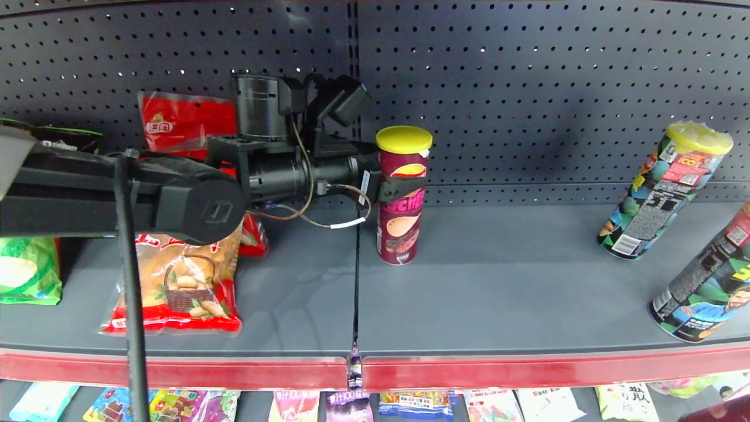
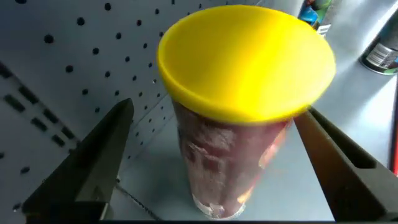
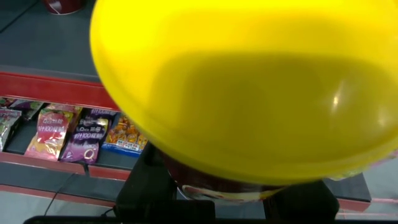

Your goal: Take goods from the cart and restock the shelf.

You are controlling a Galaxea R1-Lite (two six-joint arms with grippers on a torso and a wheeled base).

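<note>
A maroon chip can [image 1: 403,196] with a yellow lid stands upright on the grey shelf [image 1: 480,293], near the pegboard. My left gripper [image 1: 399,186] reaches in from the left and is open, one finger on each side of this can [image 2: 233,155]; gaps show between the fingers [image 2: 93,168] and the can's body. A second can with a yellow lid [image 3: 249,81] sits right under the right wrist camera, in front of the shelf. My right gripper [image 3: 224,196] is shut on it, with dark fingers [image 3: 146,186] on both sides of its body.
Two colourful cans [image 1: 665,190] [image 1: 709,281] lean at the shelf's right end. A peanut bag [image 1: 176,281], a red bag [image 1: 187,123] and a green bag [image 1: 29,269] lie at the left. The red front edge [image 1: 469,369] borders the shelf. Snack packets [image 1: 410,404] fill the lower shelf.
</note>
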